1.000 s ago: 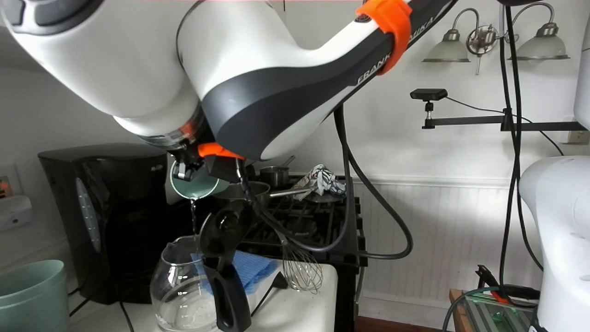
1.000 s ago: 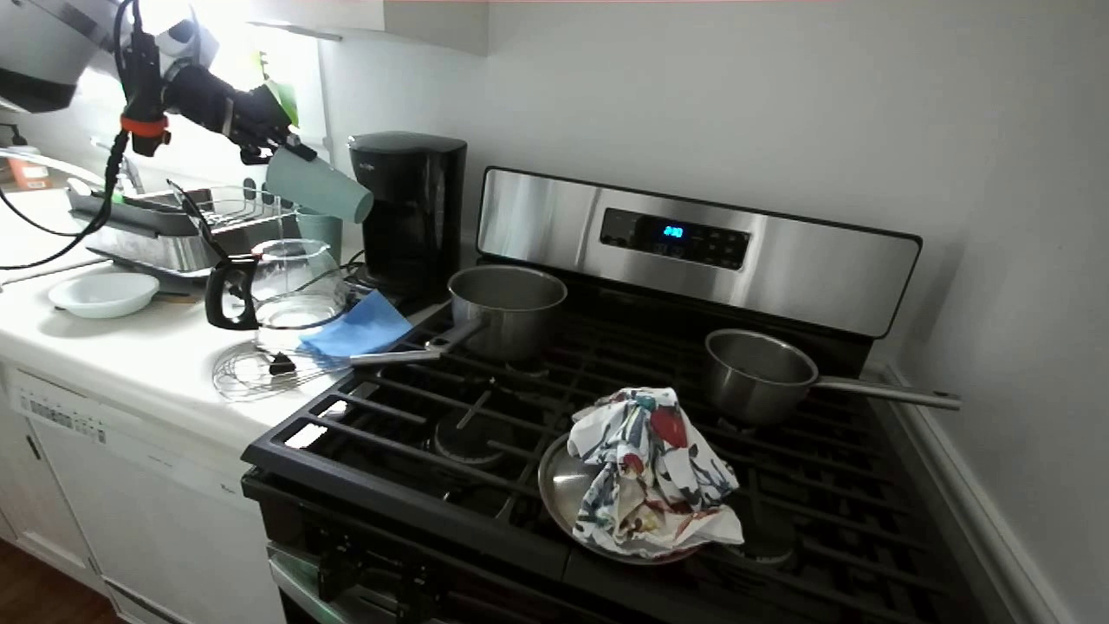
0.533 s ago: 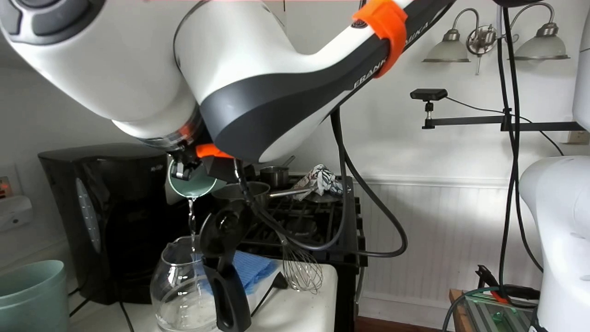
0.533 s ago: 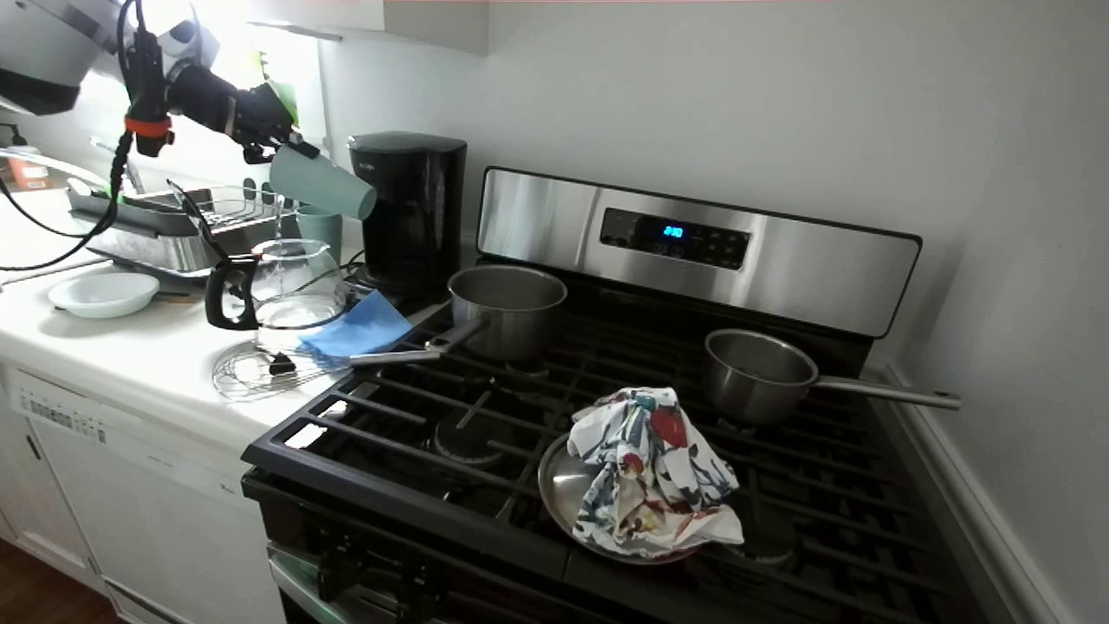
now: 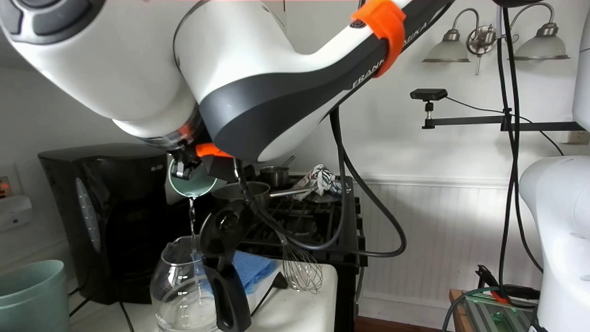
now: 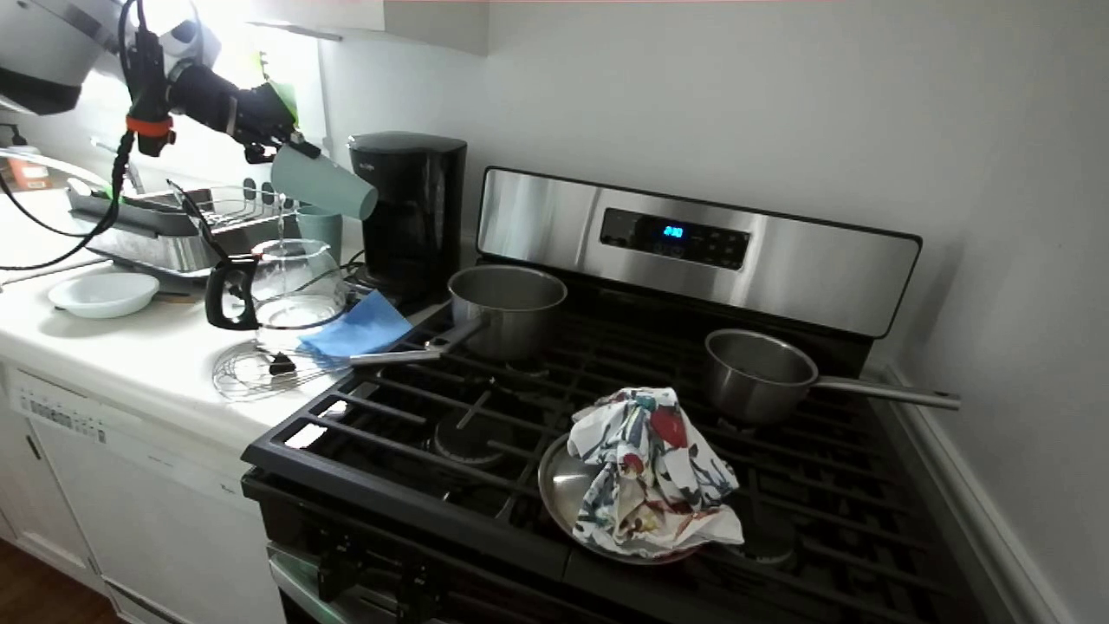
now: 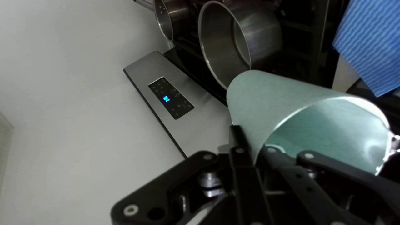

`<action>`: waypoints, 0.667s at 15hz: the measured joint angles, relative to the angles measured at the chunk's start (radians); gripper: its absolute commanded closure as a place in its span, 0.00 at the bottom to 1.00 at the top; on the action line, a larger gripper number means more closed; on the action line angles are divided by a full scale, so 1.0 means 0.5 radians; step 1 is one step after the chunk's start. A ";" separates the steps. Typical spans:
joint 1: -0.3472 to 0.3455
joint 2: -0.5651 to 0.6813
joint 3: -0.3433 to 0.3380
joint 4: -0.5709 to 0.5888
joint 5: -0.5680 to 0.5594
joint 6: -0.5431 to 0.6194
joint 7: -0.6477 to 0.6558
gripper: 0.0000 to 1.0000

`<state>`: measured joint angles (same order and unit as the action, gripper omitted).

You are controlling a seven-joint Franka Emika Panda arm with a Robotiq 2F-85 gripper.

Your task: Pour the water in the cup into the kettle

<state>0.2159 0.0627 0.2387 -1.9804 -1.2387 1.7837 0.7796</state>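
— The gripper (image 7: pixel 256 148) first: what has it got?

— The cup (image 6: pixel 322 180). It pinches the wall right at the rim, above the kettle (image 5: pixel 180 297), the glass one with the black handle.

— And around that kettle, biggest first?

— The stove (image 6: pixel 537 425) stands near it. The coffee maker (image 6: pixel 407 199) is just beside it. Then comes the kettle itself, upright, and over its mouth the cup, tipped well onto its side. Smallest is the water (image 5: pixel 192 216), a thin stream dropping from the cup into the kettle.

— How will the cup handle?

— Light, I'd guess, and lighter as it drains, with a thin, fairly stiff wall. Smooth and wet, it could slip or swivel in so small a pinch. I'd hold it there, at the rim but clear of the pouring lip, and squeeze no harder than needed. The kettle looks fragile; its handle would be the place to take it.

— Do the views agree?

— They fill each other in. The wrist view shows one finger (image 7: pixel 272 153) inside the cup and one outside, but I can't make out the kettle there. Both exterior views show the stream entering the kettle. In an exterior view the cup's mouth (image 6: pixel 368 204) faces us and its inside is visible.
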 measured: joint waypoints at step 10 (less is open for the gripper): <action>-0.049 -0.009 -0.091 0.032 0.306 0.302 0.005 0.99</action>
<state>0.1913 0.0581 0.1930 -1.9645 -1.0856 1.9347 0.7822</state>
